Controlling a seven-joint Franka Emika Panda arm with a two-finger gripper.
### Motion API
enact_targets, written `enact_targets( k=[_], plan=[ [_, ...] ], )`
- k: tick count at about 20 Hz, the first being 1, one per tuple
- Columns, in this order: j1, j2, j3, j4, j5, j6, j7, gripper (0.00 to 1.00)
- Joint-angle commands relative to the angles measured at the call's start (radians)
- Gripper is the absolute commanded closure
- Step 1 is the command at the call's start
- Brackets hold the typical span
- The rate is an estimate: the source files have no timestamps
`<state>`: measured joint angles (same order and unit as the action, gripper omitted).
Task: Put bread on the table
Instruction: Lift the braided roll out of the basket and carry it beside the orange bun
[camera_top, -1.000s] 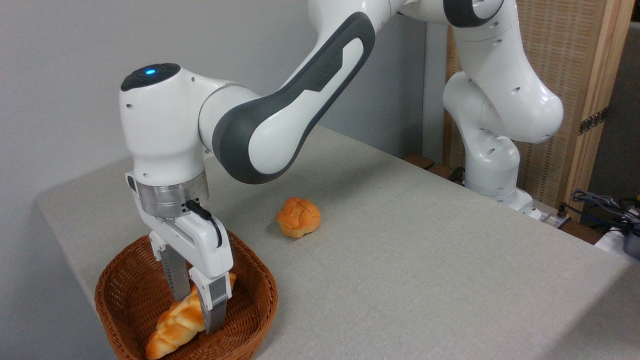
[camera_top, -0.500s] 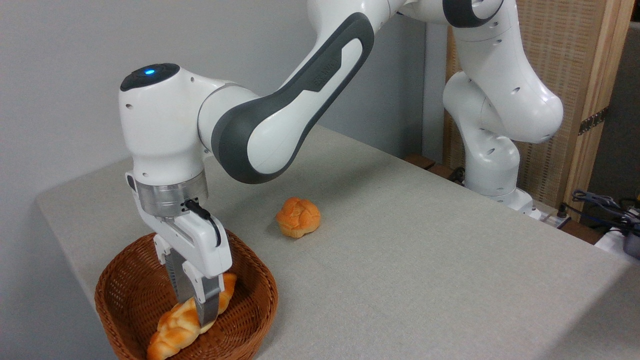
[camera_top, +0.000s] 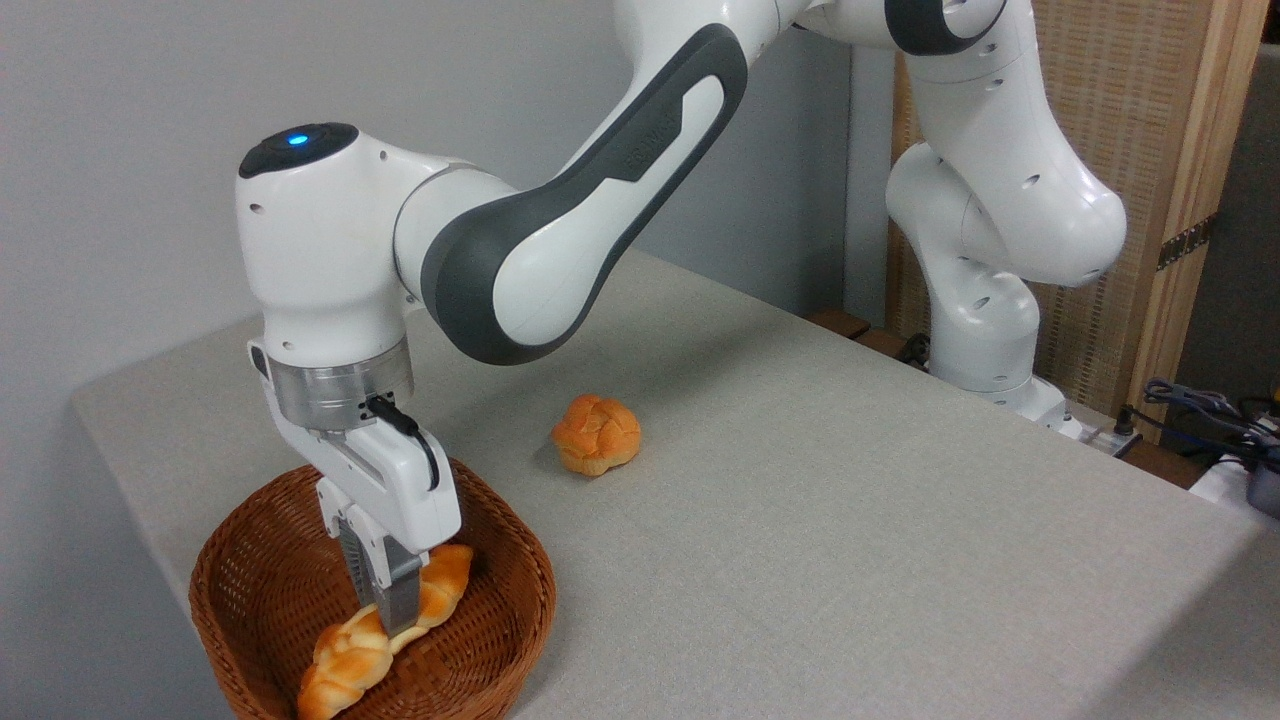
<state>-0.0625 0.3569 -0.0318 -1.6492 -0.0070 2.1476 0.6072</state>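
At the left edge of the table (camera_top: 850, 560), a brown woven basket (camera_top: 250, 590) sits close to the near corner, its rim dark against the pale grey cloth surface. Inside it lies the bread (camera_top: 350, 660), a long braided loaf in golden orange and cream, slanting from the lower left of the basket up toward the right, where its tapered tip shows past the metal fingers. The gripper (camera_top: 388, 612) reaches straight down into the basket, its two fingers drawn close together and clamped on the loaf at about its middle; the nearer finger (camera_top: 400, 595) covers part of the plaited crust. Whether the loaf's lower end touches the basket floor cannot be told from this angle.

Above the basket, the white wrist of the robot arm (camera_top: 520, 240) carries a small blue light (camera_top: 298, 139) on its dark cap, and a black cable (camera_top: 405, 435) loops from the silver collar to the white gripper body. The arm's grey and white forearm sweeps up to the right and out of the top of the frame.

Right of the basket and well apart from it, a small round orange bun (camera_top: 597, 433) rests on the bare cloth. Farther right, the arm's base (camera_top: 985, 330) stands at the table's far edge before a wood-framed woven screen (camera_top: 1130, 150), and a tangle of cables (camera_top: 1200, 405) lies at the far right.
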Motion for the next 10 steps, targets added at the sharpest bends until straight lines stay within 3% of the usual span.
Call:
enact_targets(
  k=[1, 5, 10],
  plan=[
    [0.007, -0.029, 0.016, 0.046, -0.053, -0.084, 0.031, 0.98],
    [0.01, -0.042, 0.027, 0.103, -0.117, -0.178, 0.077, 0.98],
    [0.01, -0.113, 0.059, 0.103, -0.154, -0.216, 0.095, 0.97]
  ],
)
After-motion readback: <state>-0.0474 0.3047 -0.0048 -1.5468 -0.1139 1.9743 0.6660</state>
